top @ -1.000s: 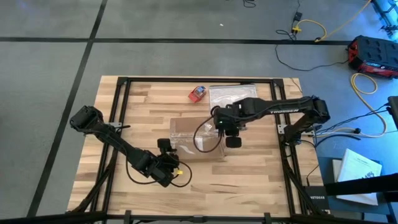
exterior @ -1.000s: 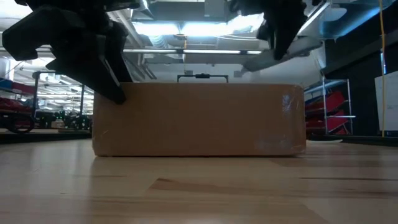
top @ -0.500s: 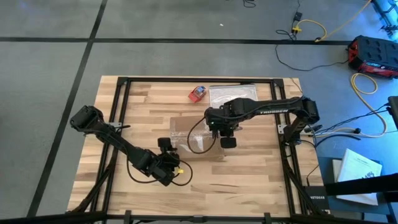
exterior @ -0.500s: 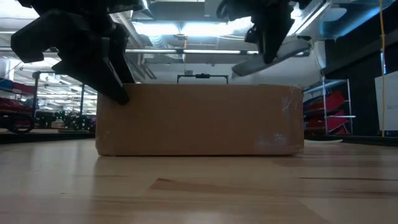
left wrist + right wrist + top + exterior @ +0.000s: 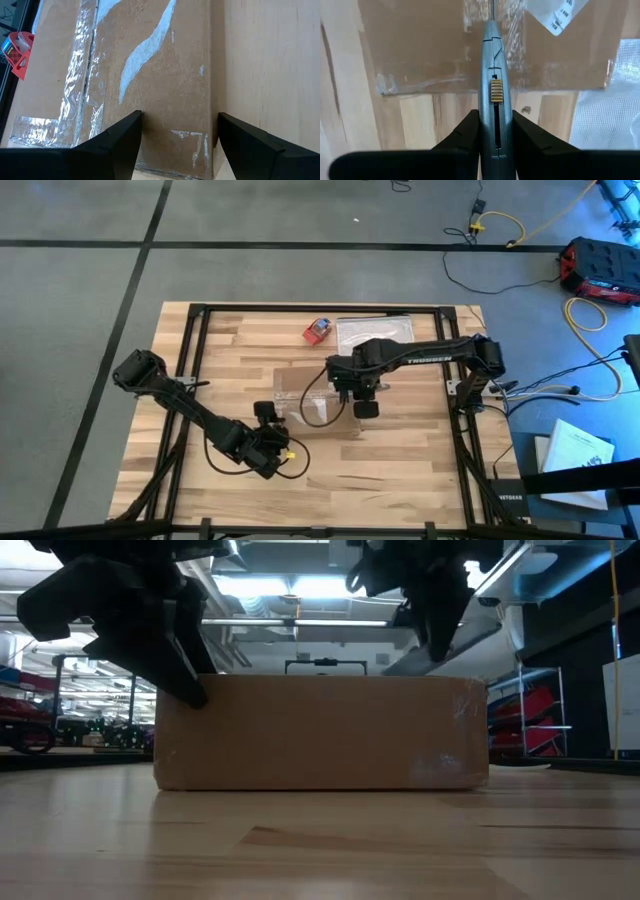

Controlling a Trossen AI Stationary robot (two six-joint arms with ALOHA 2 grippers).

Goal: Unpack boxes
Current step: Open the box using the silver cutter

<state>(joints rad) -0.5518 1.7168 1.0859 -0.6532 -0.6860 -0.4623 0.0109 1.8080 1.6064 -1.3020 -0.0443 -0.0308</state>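
The brown cardboard box (image 5: 312, 398), sealed with shiny clear tape, lies flat on the wooden table (image 5: 230, 350). My left gripper (image 5: 178, 119) stands open at the box's near left corner (image 5: 195, 690), one finger over the top and one beside the side wall. My right gripper (image 5: 346, 383) hangs over the box's far right part, pointing down, shut on a grey utility knife (image 5: 493, 75). The knife's tip (image 5: 492, 7) is over the taped seam; whether it touches the box I cannot tell. My left gripper has one finger (image 5: 117, 140) lying on the box's top (image 5: 165, 100) at the near left corner, slanting down from the near side. The other finger (image 5: 250, 142) stands beside the side wall; whether it touches I cannot tell. The box stays flat on the table. My right gripper pinches the knife's grey handle (image 5: 494, 131) between its two fingers, which lie along the handle. The knife points down from above, away from the fingers toward the box top (image 5: 430, 45). It is lifted clear of the table.
A clear silvery plastic bag (image 5: 375, 332) lies flat just beyond the box, and a small red-and-blue object (image 5: 318, 331) rests to its left. A black frame (image 5: 190, 380) runs around the table's edges. Bare wood shows to the left and near side.
My right gripper, still shut on the knife, has moved toward the table's left edge and sunk lower over the box top.
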